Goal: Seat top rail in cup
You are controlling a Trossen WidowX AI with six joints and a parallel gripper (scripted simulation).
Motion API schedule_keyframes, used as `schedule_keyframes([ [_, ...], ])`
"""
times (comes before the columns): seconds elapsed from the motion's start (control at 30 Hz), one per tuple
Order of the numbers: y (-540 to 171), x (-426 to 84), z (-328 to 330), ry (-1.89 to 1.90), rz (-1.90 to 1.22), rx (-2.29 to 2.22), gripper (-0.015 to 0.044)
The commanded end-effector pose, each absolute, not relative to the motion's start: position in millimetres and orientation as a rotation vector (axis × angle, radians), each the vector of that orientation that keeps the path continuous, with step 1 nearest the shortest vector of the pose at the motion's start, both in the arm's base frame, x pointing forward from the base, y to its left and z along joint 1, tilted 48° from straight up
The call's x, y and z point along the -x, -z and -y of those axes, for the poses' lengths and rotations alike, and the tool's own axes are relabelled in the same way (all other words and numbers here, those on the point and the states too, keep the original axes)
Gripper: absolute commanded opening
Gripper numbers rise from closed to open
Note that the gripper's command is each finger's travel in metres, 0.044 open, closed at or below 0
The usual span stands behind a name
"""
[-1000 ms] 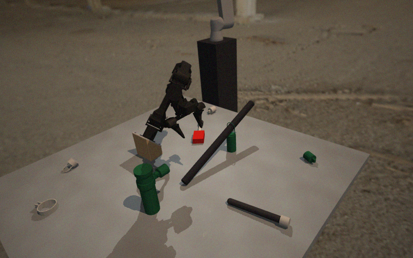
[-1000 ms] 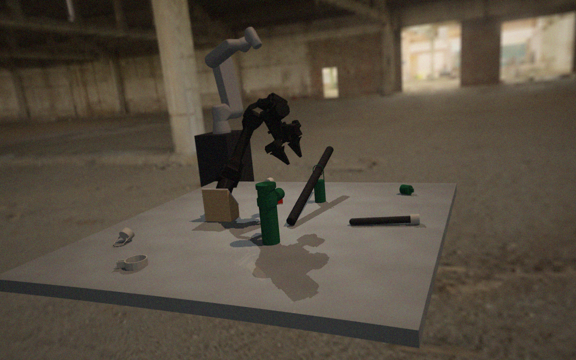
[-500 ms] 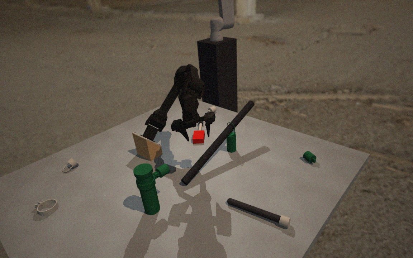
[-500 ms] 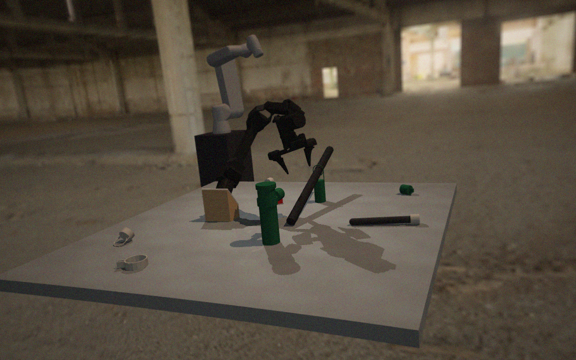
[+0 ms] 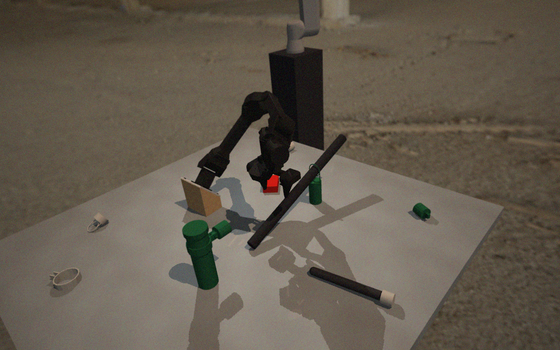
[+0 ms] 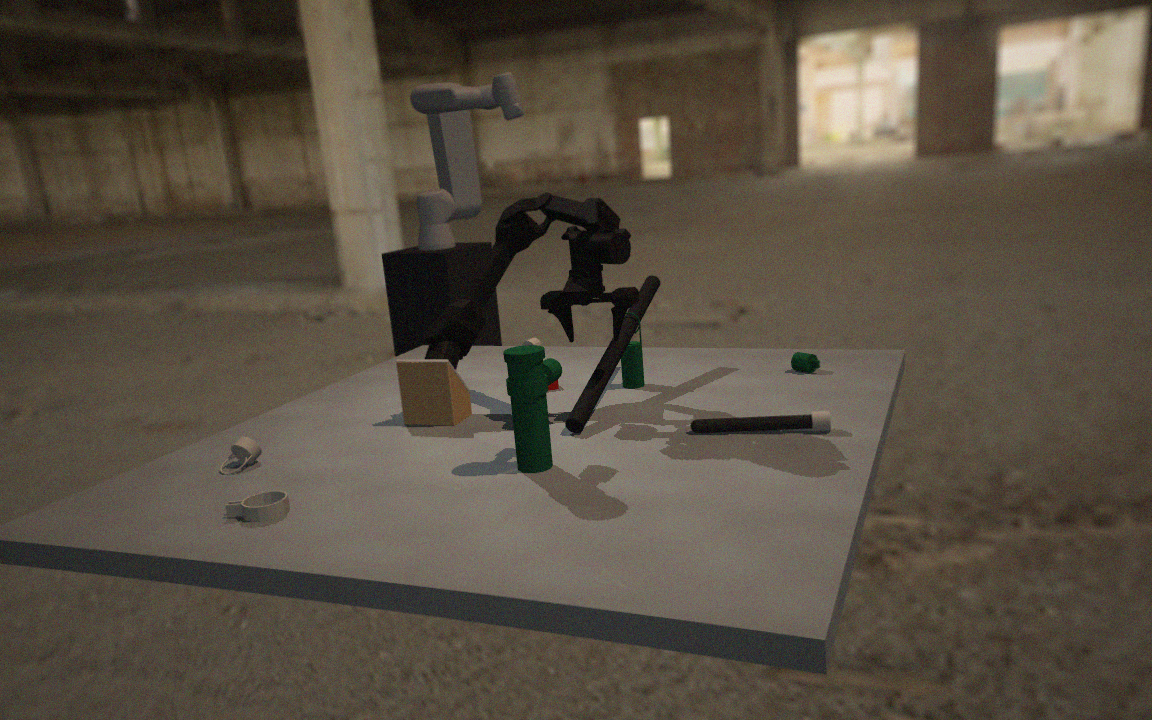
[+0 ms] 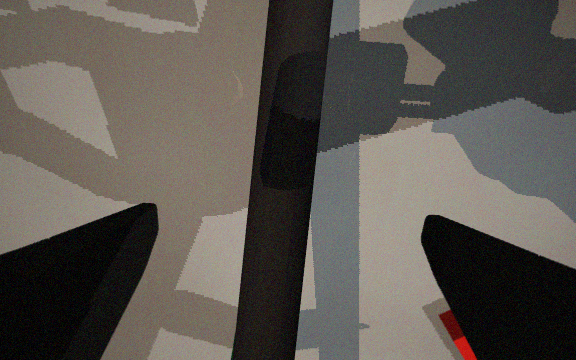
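Note:
The dark rail (image 5: 273, 218) (image 6: 598, 389) (image 7: 278, 240) slants through the wire loop of the green loop cap on the small post (image 5: 315, 191) (image 6: 633, 368). Its lower end is down at the table, apart from the green rail-end cup (image 5: 221, 229) (image 6: 551, 369). That cup hangs on the brace band (image 5: 199, 249) (image 6: 526, 386), just below the post cap (image 5: 195, 228) (image 6: 524, 353) of the upright big post (image 5: 205, 271) (image 6: 531, 438). My gripper (image 5: 275, 191) (image 6: 594, 338) (image 7: 293, 222) is open and points down. In the wrist view the rail runs between its spread fingers, held by neither.
A wooden wedge (image 5: 190, 196) (image 6: 426, 394) stands by the arm's base. A red block (image 5: 271, 187) lies behind the gripper. A short rail with a pale cap (image 5: 347, 283) (image 6: 755, 423) lies right. A green cup (image 5: 421, 211) (image 6: 803, 362) lies far right; a pale loop cap (image 5: 99, 218) (image 6: 245, 447) lies left.

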State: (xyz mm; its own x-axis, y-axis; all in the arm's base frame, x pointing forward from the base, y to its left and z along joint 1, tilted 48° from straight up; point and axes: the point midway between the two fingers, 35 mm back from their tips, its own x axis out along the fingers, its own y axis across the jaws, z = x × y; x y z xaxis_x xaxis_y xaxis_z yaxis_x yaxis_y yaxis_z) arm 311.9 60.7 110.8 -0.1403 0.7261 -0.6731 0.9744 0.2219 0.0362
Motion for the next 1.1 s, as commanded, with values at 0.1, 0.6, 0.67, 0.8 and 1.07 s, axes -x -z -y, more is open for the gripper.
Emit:
schedule_keyframes([
  [0.1, -109, -311, -64, 0.632, -1.945, -1.574, 0.0440],
  [0.6, -76, -303, -99, 0.630, -1.946, -1.575, 0.0440],
  [0.67, -76, -303, -100, 0.630, -1.946, -1.575, 0.0440],
  [0.8, -74, -303, -101, 0.630, -1.946, -1.575, 0.0440],
  [1.07, -66, -302, -110, 0.631, -1.945, -1.575, 0.0440],
])
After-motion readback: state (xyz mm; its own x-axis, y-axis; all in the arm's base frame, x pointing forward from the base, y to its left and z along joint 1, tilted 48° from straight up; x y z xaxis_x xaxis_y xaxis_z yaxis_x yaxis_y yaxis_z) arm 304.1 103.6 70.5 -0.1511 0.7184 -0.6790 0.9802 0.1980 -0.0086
